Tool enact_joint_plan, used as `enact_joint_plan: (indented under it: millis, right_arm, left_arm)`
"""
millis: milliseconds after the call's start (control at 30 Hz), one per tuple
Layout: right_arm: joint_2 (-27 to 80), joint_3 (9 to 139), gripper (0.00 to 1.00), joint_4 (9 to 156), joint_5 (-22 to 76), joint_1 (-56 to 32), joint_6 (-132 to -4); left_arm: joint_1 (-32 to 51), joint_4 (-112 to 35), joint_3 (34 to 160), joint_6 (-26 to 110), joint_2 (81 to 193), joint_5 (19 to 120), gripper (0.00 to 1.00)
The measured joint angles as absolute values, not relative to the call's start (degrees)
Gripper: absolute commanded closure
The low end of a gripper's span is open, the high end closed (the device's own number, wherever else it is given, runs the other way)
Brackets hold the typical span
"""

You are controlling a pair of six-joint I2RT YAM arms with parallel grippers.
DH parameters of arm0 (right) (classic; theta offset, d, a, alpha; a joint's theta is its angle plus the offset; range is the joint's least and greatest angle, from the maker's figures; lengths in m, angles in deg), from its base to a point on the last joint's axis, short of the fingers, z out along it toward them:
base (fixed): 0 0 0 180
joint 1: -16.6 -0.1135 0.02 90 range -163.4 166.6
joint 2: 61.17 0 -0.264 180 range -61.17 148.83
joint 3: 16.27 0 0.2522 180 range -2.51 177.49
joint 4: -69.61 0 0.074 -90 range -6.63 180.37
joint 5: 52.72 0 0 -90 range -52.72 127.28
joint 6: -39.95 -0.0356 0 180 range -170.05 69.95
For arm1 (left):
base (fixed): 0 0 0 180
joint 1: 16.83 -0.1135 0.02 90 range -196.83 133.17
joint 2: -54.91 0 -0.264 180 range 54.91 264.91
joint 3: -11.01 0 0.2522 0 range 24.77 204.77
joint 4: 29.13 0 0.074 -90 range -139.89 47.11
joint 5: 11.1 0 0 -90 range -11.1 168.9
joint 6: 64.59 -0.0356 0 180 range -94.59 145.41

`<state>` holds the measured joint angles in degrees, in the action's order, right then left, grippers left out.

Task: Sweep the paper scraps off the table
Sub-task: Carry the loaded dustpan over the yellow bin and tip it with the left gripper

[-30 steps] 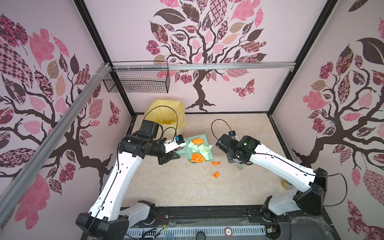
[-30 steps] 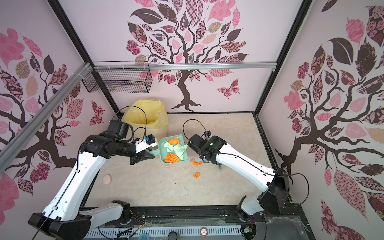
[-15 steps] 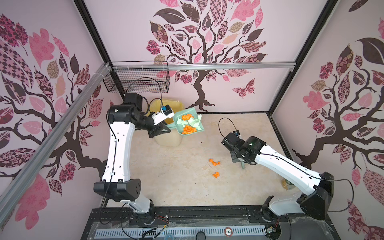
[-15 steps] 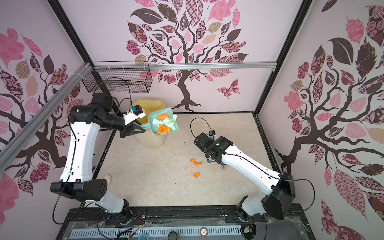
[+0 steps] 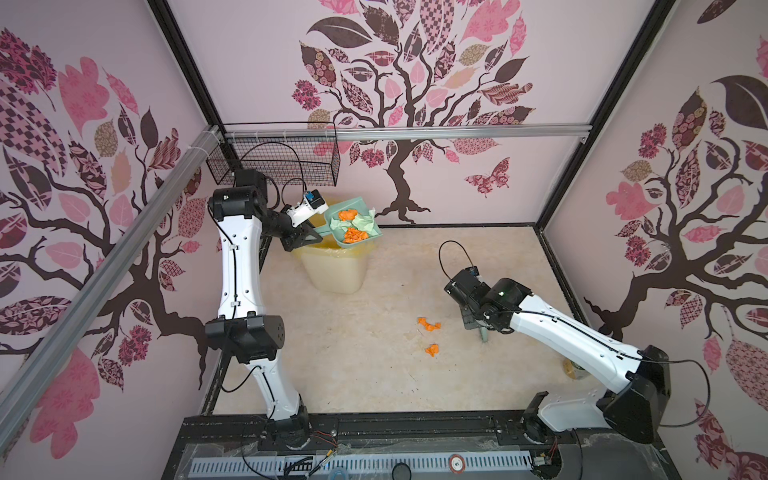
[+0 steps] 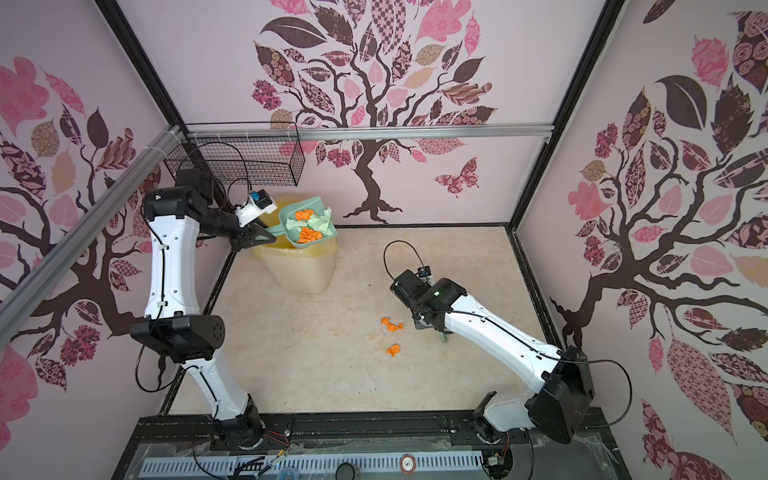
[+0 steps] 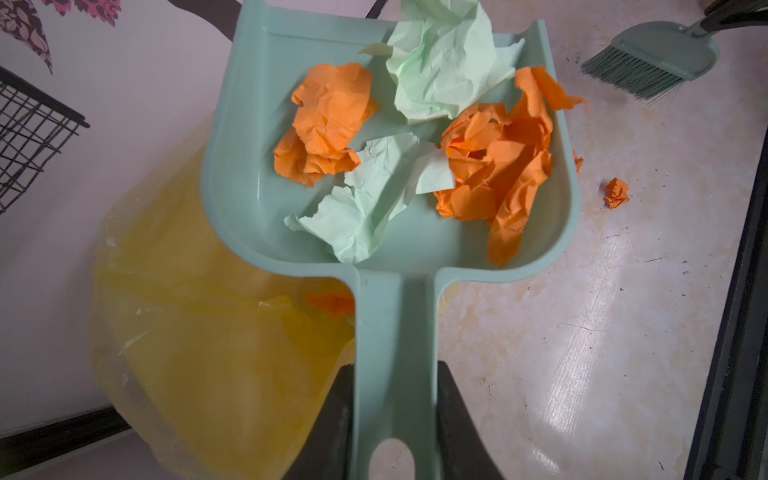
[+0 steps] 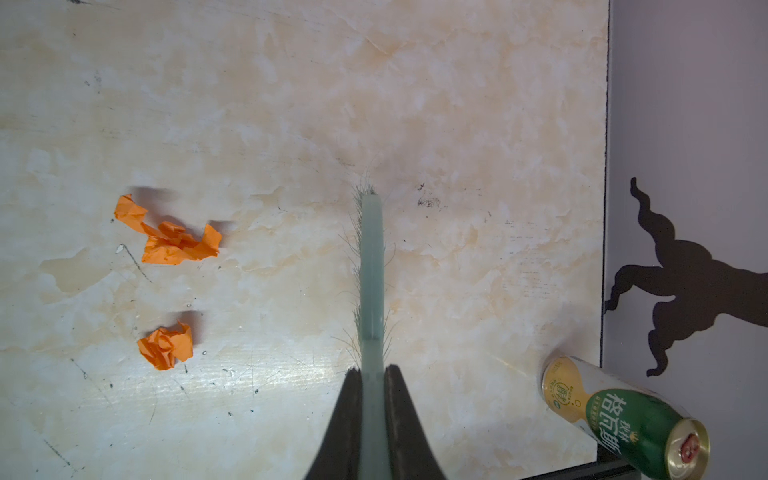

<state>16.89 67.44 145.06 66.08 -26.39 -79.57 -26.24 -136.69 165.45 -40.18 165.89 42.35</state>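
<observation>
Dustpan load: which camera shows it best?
Left wrist view: the dustpan fills the frame, its orange and green paper scraps each distinct, with the left gripper shut on its handle. Both top views show it small, held above the yellow bin. The right wrist view misses it.

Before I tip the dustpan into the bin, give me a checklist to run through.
1. Left gripper shut on dustpan handle: ok.
2. Paper scraps contained: not ok, an orange strip hangs over one side wall.
3. Dustpan mouth above the yellow-lined bin: cannot tell.
4. Right gripper shut on brush, apart from the bin: ok.
5. Table cleared: not ok, two orange scraps lie on it.
</observation>
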Motion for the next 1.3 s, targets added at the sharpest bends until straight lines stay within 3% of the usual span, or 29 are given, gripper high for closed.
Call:
enact_joint_plan:
  millis: [300,700,1300]
  right_arm:
    - [16.89,67.44,1.0,143.71,65.42,-26.39,-79.37]
    - [17.22,67.44,1.0,143.32,64.46,-26.39,-79.13]
    - [18.16,67.18,1.0,142.25,63.17,-26.39,-79.15]
  left_arm:
    - [-32.77,-136.8,174.65,-40.88,172.25,44.14,1.0]
    - [-32.49,-136.9,178.74,-46.65,175.03,54.13,1.0]
    - [-21.89,-130.54,174.59,-59.76,170.48,79.57,1.0]
